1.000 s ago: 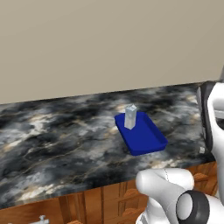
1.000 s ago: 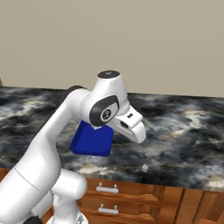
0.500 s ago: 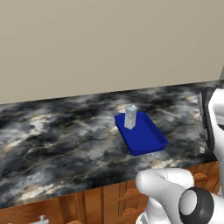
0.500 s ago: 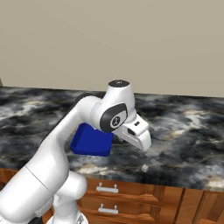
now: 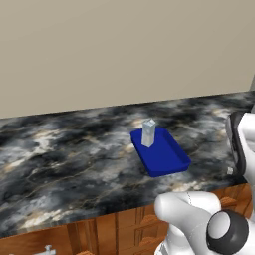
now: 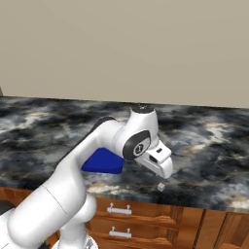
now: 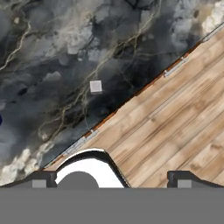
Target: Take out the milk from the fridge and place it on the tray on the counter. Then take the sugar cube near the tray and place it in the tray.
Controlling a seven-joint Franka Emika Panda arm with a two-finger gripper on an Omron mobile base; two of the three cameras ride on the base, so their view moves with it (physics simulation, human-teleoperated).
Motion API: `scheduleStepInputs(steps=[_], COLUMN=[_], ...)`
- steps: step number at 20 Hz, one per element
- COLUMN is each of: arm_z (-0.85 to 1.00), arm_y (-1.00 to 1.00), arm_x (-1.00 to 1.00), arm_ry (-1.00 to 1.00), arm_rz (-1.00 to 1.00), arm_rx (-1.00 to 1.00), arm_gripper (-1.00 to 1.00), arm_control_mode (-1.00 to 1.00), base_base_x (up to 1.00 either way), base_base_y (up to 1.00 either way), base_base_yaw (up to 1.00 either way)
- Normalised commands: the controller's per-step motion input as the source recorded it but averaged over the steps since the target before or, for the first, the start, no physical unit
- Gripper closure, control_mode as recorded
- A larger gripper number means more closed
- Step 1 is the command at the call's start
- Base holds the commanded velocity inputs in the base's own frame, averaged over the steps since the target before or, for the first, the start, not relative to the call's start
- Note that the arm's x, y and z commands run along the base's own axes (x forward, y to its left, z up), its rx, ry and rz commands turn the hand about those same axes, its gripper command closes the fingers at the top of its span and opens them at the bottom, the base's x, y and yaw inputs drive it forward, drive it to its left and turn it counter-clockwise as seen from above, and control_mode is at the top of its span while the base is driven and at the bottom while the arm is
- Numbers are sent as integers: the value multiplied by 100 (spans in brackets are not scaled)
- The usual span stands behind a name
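Left base view: the milk [image 5: 148,133] is seen as a small upright carton, pale grey-white, square in section with a peaked top, standing inside the tray [image 5: 167,158] at its far end. The tray is a shallow deep-blue rectangle with a low raised rim and rounded corners, laid on the counter [image 5: 74,159], whose black top is veined in white and tan. Brown wooden drawers [image 5: 114,231] are seen below the counter edge. No brand, label or writing can be read on the carton or on anything else.

The sugar cube [image 5: 230,171] is shown as a tiny white cube on the counter near its front edge, apart from the tray, on the tray's right in this view. In the right base view the cube [image 6: 161,186] is seen just beneath the gripper [image 6: 164,173], which hangs over the counter's front edge, while part of the tray [image 6: 102,161] shows behind the arm. In the hand view the cube [image 7: 96,86] lies on the marble, close to the counter's edge, with wooden drawer fronts [image 7: 175,118] and silver handles [image 7: 176,68] alongside.

The two dark finger tips are set wide apart at the bottom of the hand view, with nothing held between them.
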Motion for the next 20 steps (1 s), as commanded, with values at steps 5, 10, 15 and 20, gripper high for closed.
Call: scheduleStepInputs(steps=[5,10,15,20], arm_z=[-79,-65,-44,-33], arm_y=[-4,-13,-14,-11], arm_x=[5,15,43,45], arm_ry=[1,0,0,0], arm_rz=[0,0,4,1], arm_rx=[4,1,0,0], arm_gripper=[-100,-100,-100,-100], arm_control_mode=[-100,-100,-100,-100], base_base_x=[0,0,0,0], base_base_y=[0,0,0,0], base_base_yaw=[0,0,0,0])
